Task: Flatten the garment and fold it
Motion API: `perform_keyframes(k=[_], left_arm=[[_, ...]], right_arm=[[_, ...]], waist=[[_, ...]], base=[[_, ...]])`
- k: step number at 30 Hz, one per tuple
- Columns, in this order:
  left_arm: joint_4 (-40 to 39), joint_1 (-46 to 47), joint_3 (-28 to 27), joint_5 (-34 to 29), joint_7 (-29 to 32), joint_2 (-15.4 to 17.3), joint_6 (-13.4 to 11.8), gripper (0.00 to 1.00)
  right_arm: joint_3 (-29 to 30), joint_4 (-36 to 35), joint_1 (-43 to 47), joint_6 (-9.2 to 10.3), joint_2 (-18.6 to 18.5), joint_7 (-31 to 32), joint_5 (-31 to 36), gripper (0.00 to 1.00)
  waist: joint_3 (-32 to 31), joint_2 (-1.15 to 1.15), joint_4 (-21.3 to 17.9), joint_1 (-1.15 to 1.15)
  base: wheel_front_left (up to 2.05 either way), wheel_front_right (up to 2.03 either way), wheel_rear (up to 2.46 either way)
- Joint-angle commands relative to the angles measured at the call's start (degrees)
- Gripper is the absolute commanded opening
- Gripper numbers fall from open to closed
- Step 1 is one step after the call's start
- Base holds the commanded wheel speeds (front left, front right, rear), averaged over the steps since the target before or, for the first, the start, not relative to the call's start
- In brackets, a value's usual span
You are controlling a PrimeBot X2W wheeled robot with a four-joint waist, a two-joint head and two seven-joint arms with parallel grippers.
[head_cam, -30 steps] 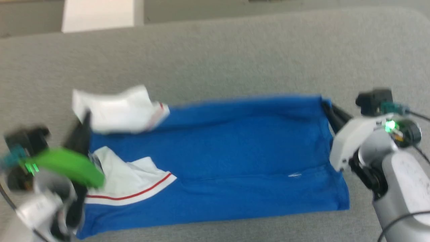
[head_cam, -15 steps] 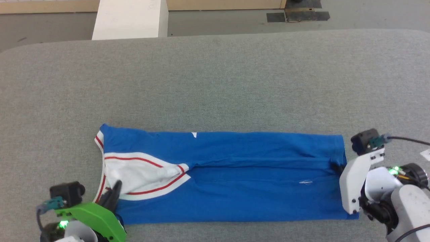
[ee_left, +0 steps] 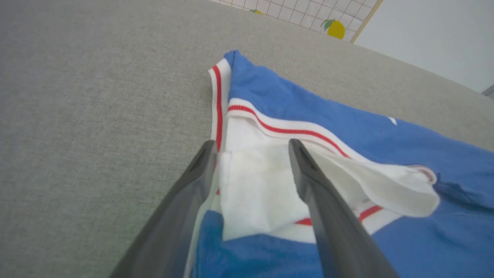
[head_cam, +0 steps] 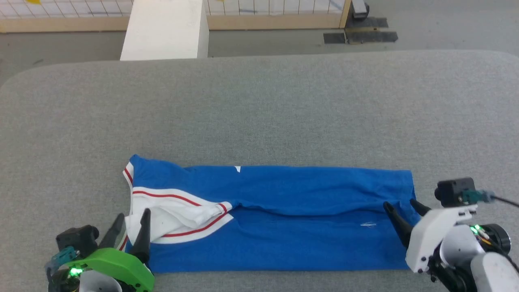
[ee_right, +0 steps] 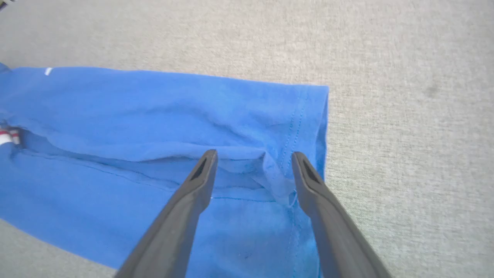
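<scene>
Lying along the near part of the grey padded table (head_cam: 259, 101), the garment (head_cam: 304, 219) is seen in the head view folded into a long blue band. Its white sleeve (head_cam: 178, 213), edged with red stripes, is turned up at the robot's left end. The left gripper (head_cam: 131, 227) is placed at that end with its fingers spread apart, and nothing is held. The right gripper (head_cam: 400, 205) is set over the hem end, its jaws likewise parted and empty. A white block (head_cam: 164, 28) is seen on the floor beyond the table.

From the left wrist, the left gripper (ee_left: 252, 143) is shown wide open, with a folded flap of the sleeve (ee_left: 258, 185) lying between the two fingers. Whether the cloth is touched cannot be told.

From the right wrist, the right gripper (ee_right: 254, 153) is shown open above the garment's (ee_right: 115, 116) stitched hem. A small pucker of blue cloth (ee_right: 279, 189) is raised between the fingers. Grey table (ee_right: 405, 116) is seen just beside the hem.
</scene>
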State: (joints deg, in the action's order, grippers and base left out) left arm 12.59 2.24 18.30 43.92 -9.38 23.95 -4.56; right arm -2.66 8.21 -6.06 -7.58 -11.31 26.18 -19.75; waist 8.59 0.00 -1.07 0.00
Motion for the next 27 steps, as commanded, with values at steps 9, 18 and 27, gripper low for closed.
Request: perform_keyframes(k=[9,18,27], left_arm=[[-5.9,0.3,-2.6,-9.9,-5.5,-0.6,-4.3,1.0],[-8.2,4.6,-6.2,-18.9,-5.6,-3.2,-4.6,1.0],[-5.2,6.9,-9.1,-21.9,-5.6,-6.0,-2.6,1.0]], right_arm=[[6.8,-7.0,7.2,0.09,7.2,-11.5,3.1,1.0],[10.1,-2.1,5.0,0.09,8.4,-13.4,1.2,1.0],[11.8,7.5,-0.7,0.09,8.4,-0.1,7.0,1.0]], waist=[[-2.9,0.0,0.7,0.0],[-3.8,0.0,0.7,0.0],[-3.0,0.0,0.4,0.0]], base=[[0.0,0.0,0.0],[0.0,0.0,0.0],[0.0,0.0,0.0]])
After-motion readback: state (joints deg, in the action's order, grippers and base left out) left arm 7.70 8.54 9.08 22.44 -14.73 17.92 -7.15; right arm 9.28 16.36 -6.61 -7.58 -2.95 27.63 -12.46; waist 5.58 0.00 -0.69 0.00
